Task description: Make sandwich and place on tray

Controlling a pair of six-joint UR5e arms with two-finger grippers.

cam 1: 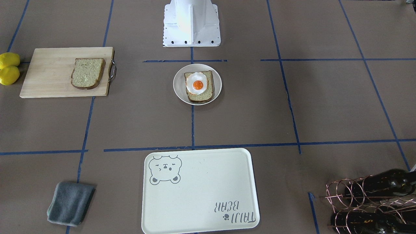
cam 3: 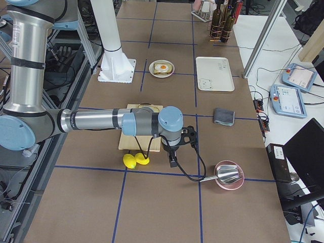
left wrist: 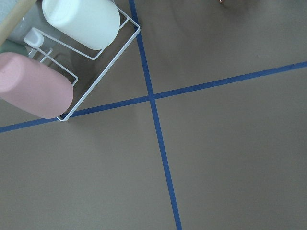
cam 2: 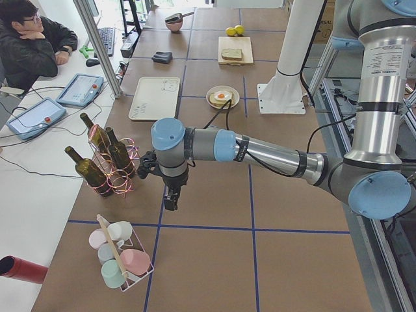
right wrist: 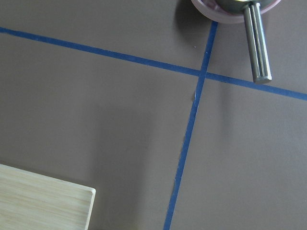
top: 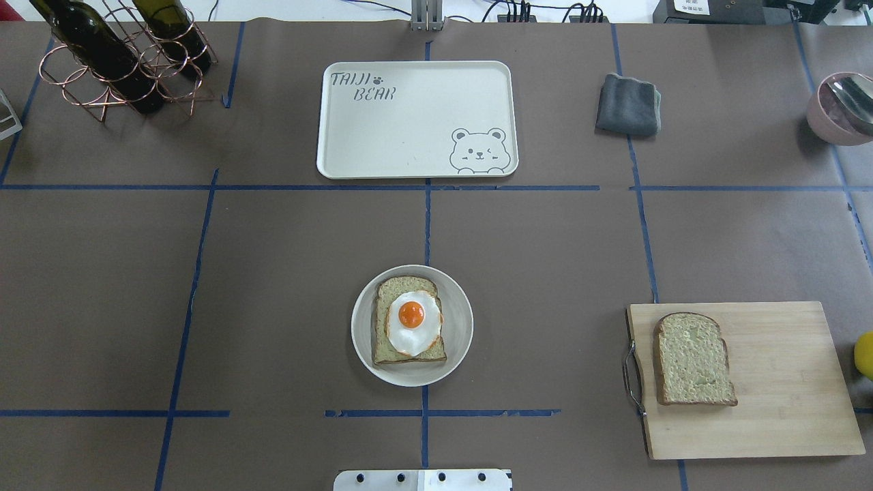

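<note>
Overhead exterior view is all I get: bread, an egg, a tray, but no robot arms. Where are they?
Observer: The left arm reaches out high on the robot's left, its claw pointing down near a wine bottle rack and a rack of cups.
Visitor: And the other?
Observer: The right claw hangs at the opposite end, between two lemons and the pink bowl.
Visitor: Lemons?
Observer: That yellow sliver at your right edge; they lie touching beside the cutting board.

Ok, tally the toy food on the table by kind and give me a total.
Bread slices: 2
Fried egg: 1
Lemons: 2
Total: 5
</note>
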